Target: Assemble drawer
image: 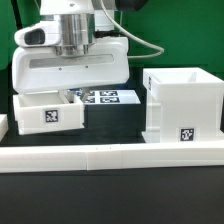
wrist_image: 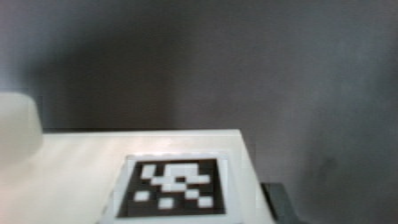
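The large white cube-like housing (image: 185, 98) stands open-topped at the exterior view's right, a square tag low on its front. One small white tray (image: 46, 112) with a tag on its front sits at the exterior view's left. My gripper (image: 73, 94) is low, right over the tray's inner end, and its fingertips are hidden there. In the wrist view a white tagged panel of the tray (wrist_image: 178, 185) fills the near field, with one dark finger (wrist_image: 278, 205) just beside its edge. The other finger and the second tray do not show.
The marker board (image: 108, 97) lies flat between tray and housing, behind them. A long low white wall bar (image: 110, 153) runs across the front of the black table. A pale blurred shape (wrist_image: 15, 125) sits at the wrist view's edge.
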### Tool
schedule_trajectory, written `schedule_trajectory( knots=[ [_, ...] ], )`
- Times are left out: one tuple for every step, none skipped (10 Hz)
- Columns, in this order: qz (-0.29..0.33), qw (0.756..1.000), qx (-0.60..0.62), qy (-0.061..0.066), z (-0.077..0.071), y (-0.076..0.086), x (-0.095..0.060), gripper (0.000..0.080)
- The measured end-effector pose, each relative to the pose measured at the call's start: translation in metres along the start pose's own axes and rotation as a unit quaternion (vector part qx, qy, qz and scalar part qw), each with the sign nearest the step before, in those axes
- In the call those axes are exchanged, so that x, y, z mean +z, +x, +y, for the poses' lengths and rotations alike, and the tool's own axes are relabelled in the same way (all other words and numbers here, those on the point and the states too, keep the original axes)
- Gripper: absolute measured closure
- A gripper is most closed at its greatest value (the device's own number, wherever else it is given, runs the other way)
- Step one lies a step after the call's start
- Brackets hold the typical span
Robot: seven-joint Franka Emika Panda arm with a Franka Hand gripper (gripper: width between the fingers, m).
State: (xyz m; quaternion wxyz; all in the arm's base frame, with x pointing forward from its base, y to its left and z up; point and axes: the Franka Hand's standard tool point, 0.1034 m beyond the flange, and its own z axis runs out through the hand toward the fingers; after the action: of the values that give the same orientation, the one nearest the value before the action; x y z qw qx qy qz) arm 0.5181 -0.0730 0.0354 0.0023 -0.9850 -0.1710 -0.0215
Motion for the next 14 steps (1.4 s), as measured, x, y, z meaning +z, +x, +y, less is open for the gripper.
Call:
schedule_trajectory(
  knots=[
    [-0.005, 0.997, -0.083, -0.002, -0.001, 0.000, 0.001, 0.0757],
    [-0.008, 0.990, -0.138, -0.003, 0.001, 0.002, -0.001, 0.0757],
    [-0.007, 0.989, -0.149, -0.004, 0.003, 0.002, -0.002, 0.0757],
    [-0.009, 0.983, -0.182, -0.005, 0.004, 0.001, -0.001, 0.0757],
    [-0.011, 0.980, -0.201, -0.005, 0.004, 0.000, 0.000, 0.0757],
    [-0.012, 0.970, -0.243, -0.008, 0.003, 0.001, 0.000, 0.0757],
    [-0.014, 0.955, -0.296, -0.010, -0.003, 0.002, 0.002, 0.0757],
    [-0.019, 0.934, -0.357, -0.010, -0.009, 0.002, 0.003, 0.0757],
    [-0.027, 0.906, -0.423, -0.008, -0.012, 0.002, 0.004, 0.0757],
    [-0.030, 0.894, -0.447, -0.009, -0.011, 0.001, 0.005, 0.0757],
    [-0.033, 0.877, -0.479, -0.009, -0.009, -0.001, 0.005, 0.0757],
    [-0.036, 0.865, -0.501, -0.010, -0.007, -0.001, 0.005, 0.0757],
    [-0.036, 0.863, -0.505, -0.010, -0.009, -0.001, 0.005, 0.0757],
    [-0.035, 0.858, -0.513, -0.008, -0.017, 0.002, 0.007, 0.0757]
  ],
)
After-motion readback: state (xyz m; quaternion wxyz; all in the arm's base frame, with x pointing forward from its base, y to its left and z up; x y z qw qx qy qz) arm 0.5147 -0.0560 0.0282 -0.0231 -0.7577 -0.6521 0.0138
